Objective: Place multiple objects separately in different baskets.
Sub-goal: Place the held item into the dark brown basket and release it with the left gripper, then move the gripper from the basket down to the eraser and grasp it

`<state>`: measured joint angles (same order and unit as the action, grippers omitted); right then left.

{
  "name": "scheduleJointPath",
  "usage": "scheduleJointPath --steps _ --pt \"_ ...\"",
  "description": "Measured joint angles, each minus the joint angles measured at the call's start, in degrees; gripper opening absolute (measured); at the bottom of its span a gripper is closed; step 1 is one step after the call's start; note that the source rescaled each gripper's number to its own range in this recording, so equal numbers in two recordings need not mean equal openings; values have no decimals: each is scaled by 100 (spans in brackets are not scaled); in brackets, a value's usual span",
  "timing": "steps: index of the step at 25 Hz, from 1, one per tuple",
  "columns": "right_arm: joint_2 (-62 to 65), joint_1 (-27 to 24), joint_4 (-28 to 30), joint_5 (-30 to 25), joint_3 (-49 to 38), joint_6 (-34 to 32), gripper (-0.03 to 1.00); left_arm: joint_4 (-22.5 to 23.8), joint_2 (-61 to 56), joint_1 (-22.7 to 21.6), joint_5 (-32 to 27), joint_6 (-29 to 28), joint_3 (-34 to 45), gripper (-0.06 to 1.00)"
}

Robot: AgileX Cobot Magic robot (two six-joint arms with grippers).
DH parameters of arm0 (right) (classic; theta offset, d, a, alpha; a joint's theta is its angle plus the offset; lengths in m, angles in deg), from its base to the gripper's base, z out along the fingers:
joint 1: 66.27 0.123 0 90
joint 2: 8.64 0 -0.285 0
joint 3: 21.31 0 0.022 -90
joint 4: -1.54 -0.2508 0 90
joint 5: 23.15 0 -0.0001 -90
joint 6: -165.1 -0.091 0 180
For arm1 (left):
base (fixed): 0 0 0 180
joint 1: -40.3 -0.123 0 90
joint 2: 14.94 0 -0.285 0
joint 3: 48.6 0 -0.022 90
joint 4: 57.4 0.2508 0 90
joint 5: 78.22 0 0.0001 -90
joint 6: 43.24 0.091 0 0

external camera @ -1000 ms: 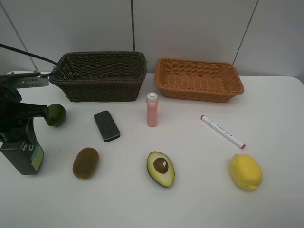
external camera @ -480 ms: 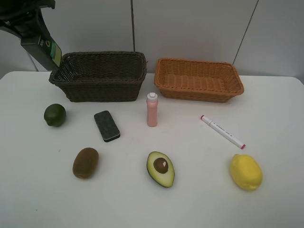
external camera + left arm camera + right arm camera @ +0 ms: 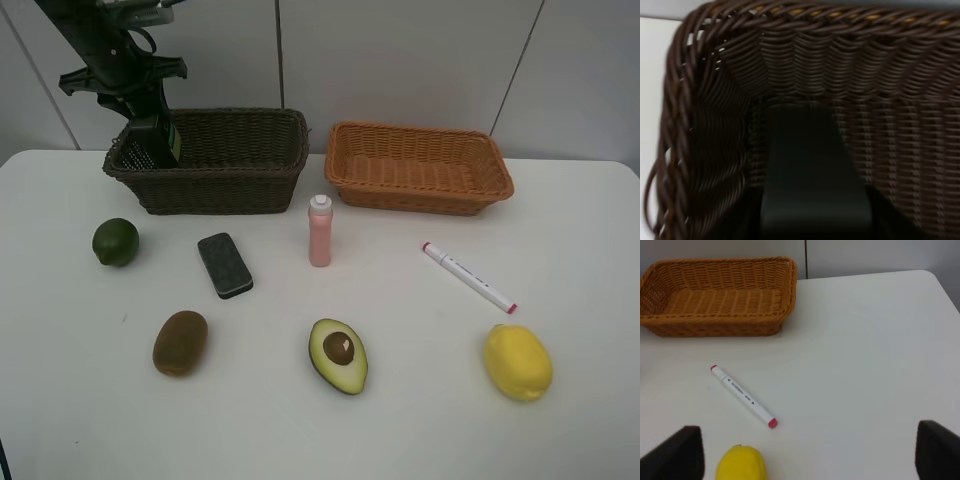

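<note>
My left gripper (image 3: pixel 143 112) is shut on the dark-green pump bottle (image 3: pixel 157 142) and holds it down inside the left end of the dark brown basket (image 3: pixel 240 180). The left wrist view shows the bottle (image 3: pixel 810 175) against the basket's woven wall (image 3: pixel 850 75). On the table lie the lime (image 3: pixel 115 241), black block (image 3: pixel 224 265), kiwi (image 3: pixel 180 342), pink bottle (image 3: pixel 320 231), halved avocado (image 3: pixel 339 355), white marker (image 3: pixel 470 278) and lemon (image 3: pixel 518 361). My right gripper (image 3: pixel 810 455) stands open above the table, near the lemon (image 3: pixel 740 465) and marker (image 3: pixel 742 396). It is outside the high view.
The light orange basket (image 3: pixel 420 185) stands at the back right beside the dark one, with nothing in it. The table's right edge and rounded far corner (image 3: pixel 935 280) show in the right wrist view. A grey panelled wall rises behind the baskets.
The left arm lifted the pump bottle from the table's front left, swung it up past the wall, then lowered it into the dark brown basket. The right gripper stayed open.
</note>
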<state>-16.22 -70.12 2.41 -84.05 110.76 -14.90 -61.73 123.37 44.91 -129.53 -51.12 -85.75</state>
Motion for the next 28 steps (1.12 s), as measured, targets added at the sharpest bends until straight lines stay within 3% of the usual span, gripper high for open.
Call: scheduleJointPath --steps 2,4,5,7,14,18,22,28 --pt "0 0 0 0 0 0 100 0 143 0 0 0 -71 25" --pt "0 0 0 0 0 0 100 -13 148 0 -8 0 -102 67" --pt "0 0 0 0 0 0 100 -9 148 0 -42 0 -159 82" --pt "0 0 0 0 0 0 100 -14 148 0 -178 0 -299 95" --pt "0 0 0 0 0 0 100 -241 148 0 -1585 0 -1360 99" --pt "0 0 0 0 0 0 100 -278 16 0 -1746 0 -1468 100" --pt "0 0 0 0 0 0 100 -300 -522 0 -1746 0 -819 100" --pt "0 0 0 0 0 0 100 -306 -2311 6 -1736 0 1577 100"
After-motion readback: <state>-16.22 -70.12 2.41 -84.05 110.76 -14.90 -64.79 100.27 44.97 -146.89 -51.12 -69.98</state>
